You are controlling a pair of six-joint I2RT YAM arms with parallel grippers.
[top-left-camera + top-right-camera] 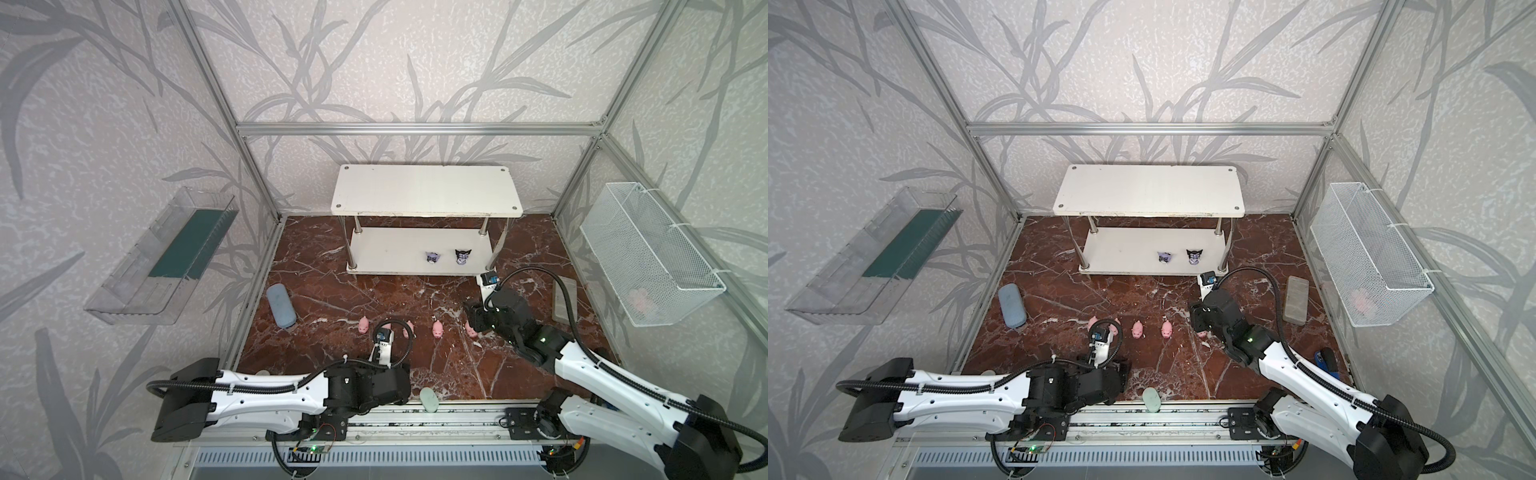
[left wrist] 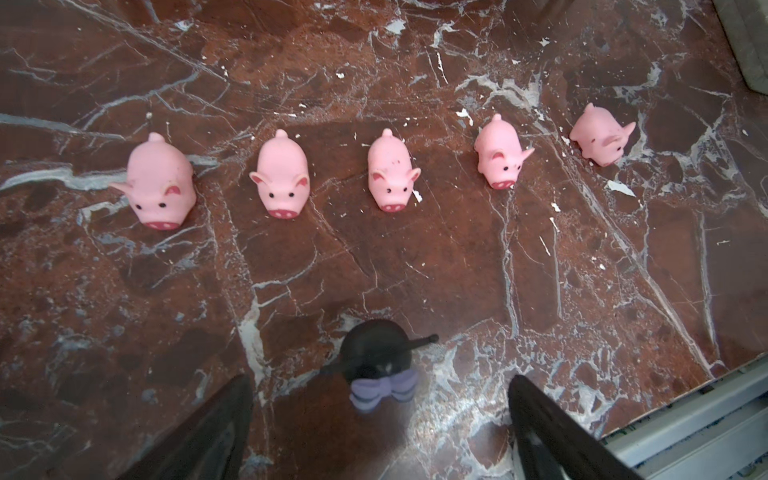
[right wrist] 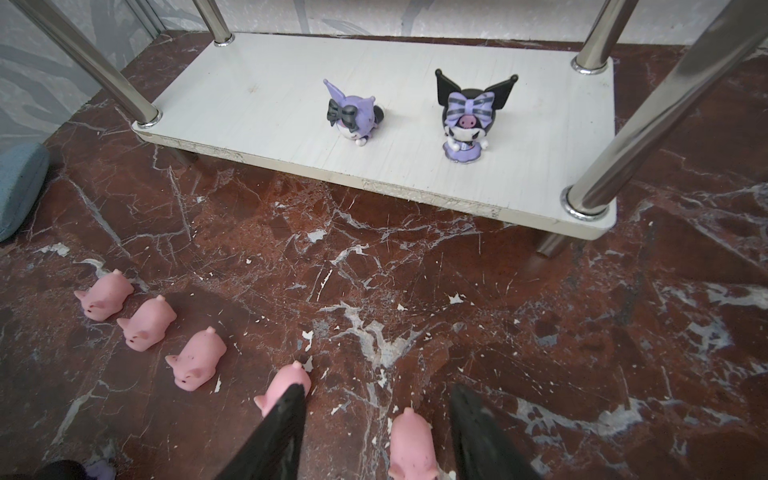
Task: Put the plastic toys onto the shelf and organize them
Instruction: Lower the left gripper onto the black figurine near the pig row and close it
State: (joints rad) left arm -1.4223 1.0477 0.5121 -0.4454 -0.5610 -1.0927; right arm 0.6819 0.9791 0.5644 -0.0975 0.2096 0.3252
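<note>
On the lower board of the shelf (image 1: 426,195) stand a purple figurine (image 1: 433,257) and, just beside it, a black-eared figurine (image 1: 461,256). Pink pigs (image 1: 437,330) line the marble floor (image 1: 332,291) in front (one partly hidden behind the left arm (image 1: 266,386)).

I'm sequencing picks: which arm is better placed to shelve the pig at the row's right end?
Right, likely: the right end effector straddles that pig, jaws open, facing the shelf. The left end effector brackets a black-and-purple figurine instead.
</note>
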